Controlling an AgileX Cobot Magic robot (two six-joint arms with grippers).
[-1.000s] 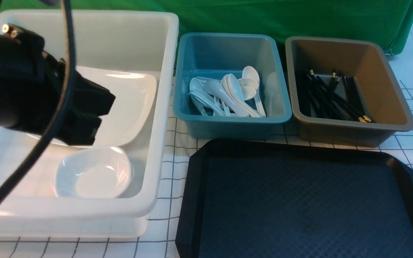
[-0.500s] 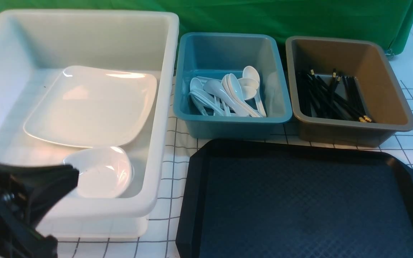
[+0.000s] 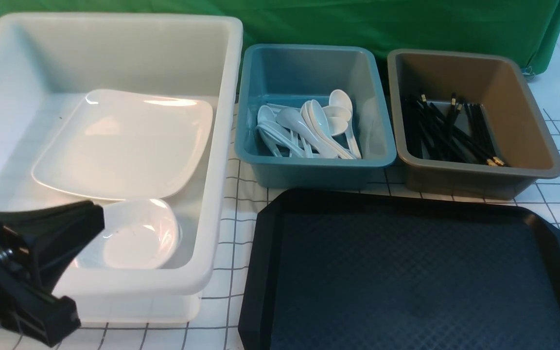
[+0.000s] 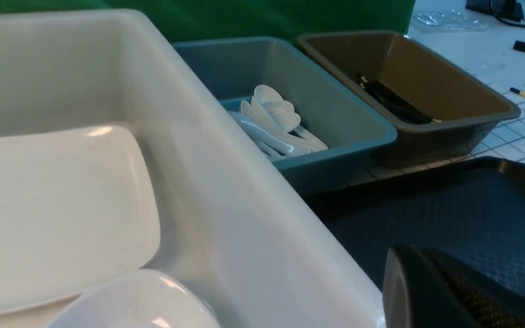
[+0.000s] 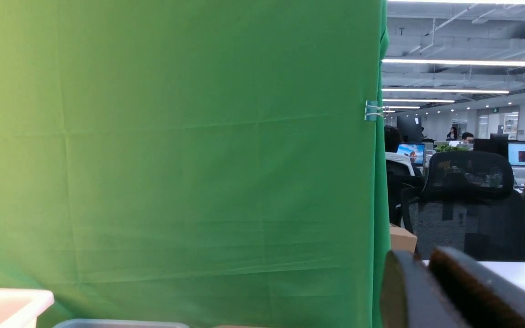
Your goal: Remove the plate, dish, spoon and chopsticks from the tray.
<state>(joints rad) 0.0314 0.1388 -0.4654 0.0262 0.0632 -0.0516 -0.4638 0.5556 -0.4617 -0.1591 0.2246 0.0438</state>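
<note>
Front view: the large black rectangular plastic tray (image 3: 406, 277) with clipped corners and diamond texture lies on the white gridded surface (image 3: 234, 194), nothing resting on it. To its left stands a deep white plastic tub (image 3: 221, 146). Inside the tub lies the large glossy white squarish plate (image 3: 124, 143), and nearer the robot a small deep white dish (image 3: 136, 236) whose far edge overlaps the plate's near corner. Beyond the tray a blue-grey rectangular bin (image 3: 372, 160) holds a heap of glossy white soup spoons (image 3: 309, 126), and to its right a brown rectangular bin (image 3: 528, 126) holds a bundle of thin black chopsticks (image 3: 447, 131). A green cloth backdrop (image 3: 382, 24) hangs behind the bins. The left pincer (image 3: 73, 226) sits low at the tub's near left corner, its black tip in front of the small dish; it is clenched, with nothing in it.

Left wrist view: the tub's wall (image 4: 226, 191), the plate (image 4: 53, 209), the dish's rim (image 4: 139, 300), the spoons (image 4: 274, 118), the chopsticks (image 4: 392, 102) and part of the tray (image 4: 449, 214) show, with a dark finger (image 4: 445, 291) at the edge.

Right wrist view: mostly green cloth (image 5: 176, 136) and an office beyond; both dark fingers (image 5: 454, 291) of the right pincer show, and I cannot tell whether it is released or clenched.
</note>
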